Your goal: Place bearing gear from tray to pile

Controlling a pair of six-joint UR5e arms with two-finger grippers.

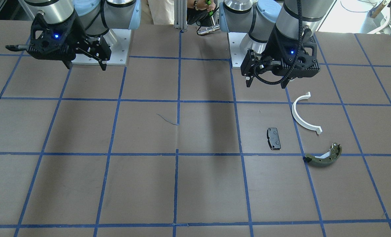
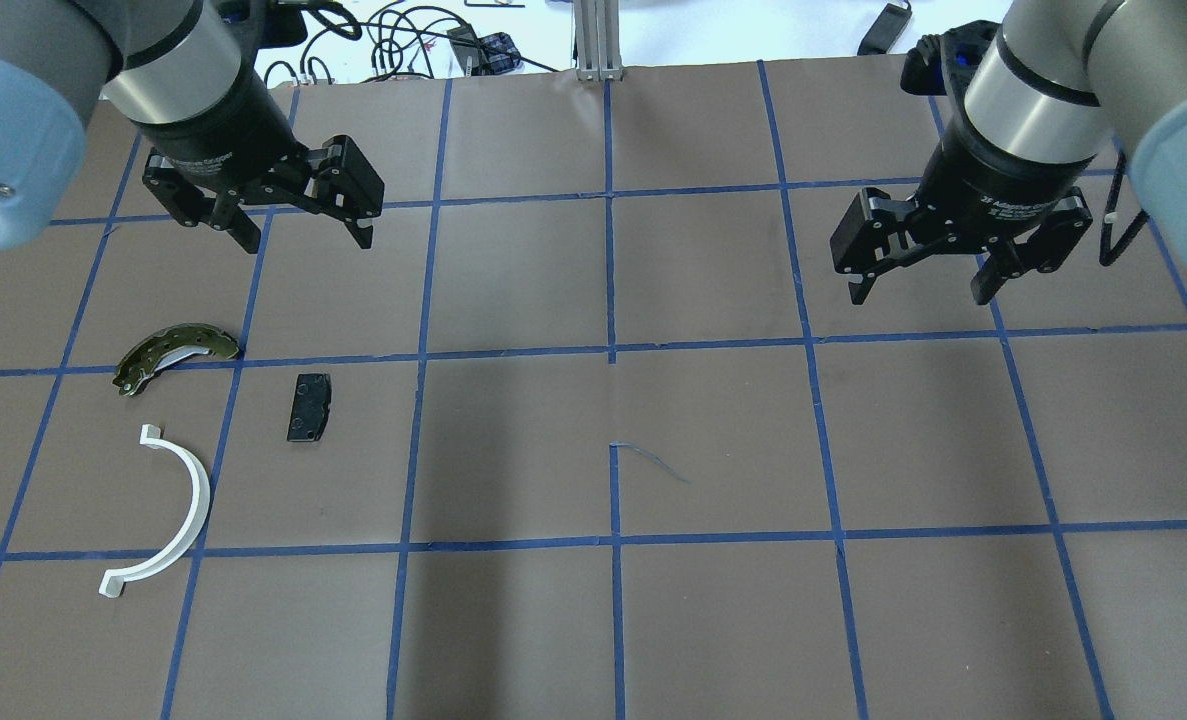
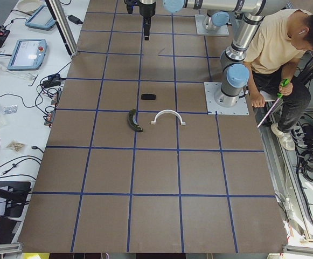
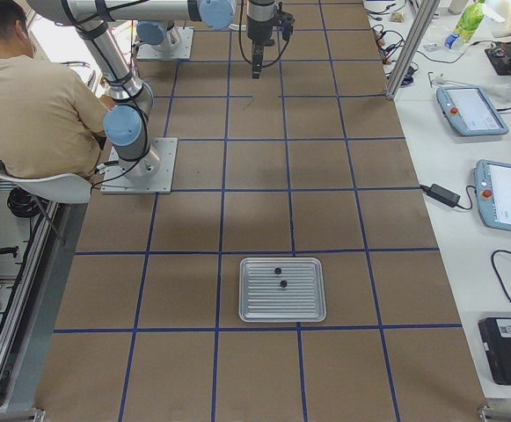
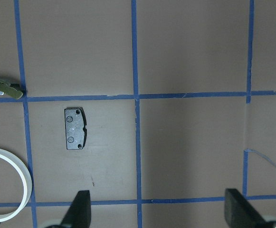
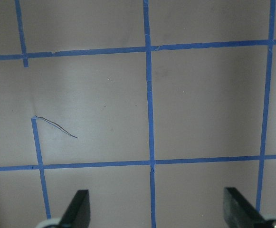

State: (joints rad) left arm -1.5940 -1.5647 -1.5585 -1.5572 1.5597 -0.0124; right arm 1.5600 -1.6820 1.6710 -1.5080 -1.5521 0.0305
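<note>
My left gripper (image 2: 308, 240) and right gripper (image 2: 916, 295) hang spread, empty. In the right-side view, six o'clock from the right one, the tray (image 4: 255, 308) holds two dark specks (image 4: 277, 270). One is presumably the gear (image 4: 283, 284): small, hard, probably slick, so pinch across its rim. The pile (image 2: 309, 407) lies at seven o'clock from my left in the overhead view.

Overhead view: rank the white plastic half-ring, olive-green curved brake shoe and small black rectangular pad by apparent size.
1. white plastic half-ring, widest span
2. olive-green curved brake shoe
3. small black rectangular pad, clearly smallest
All three lie at similar depth, so nearness to the camera hardly skews the order.
</note>
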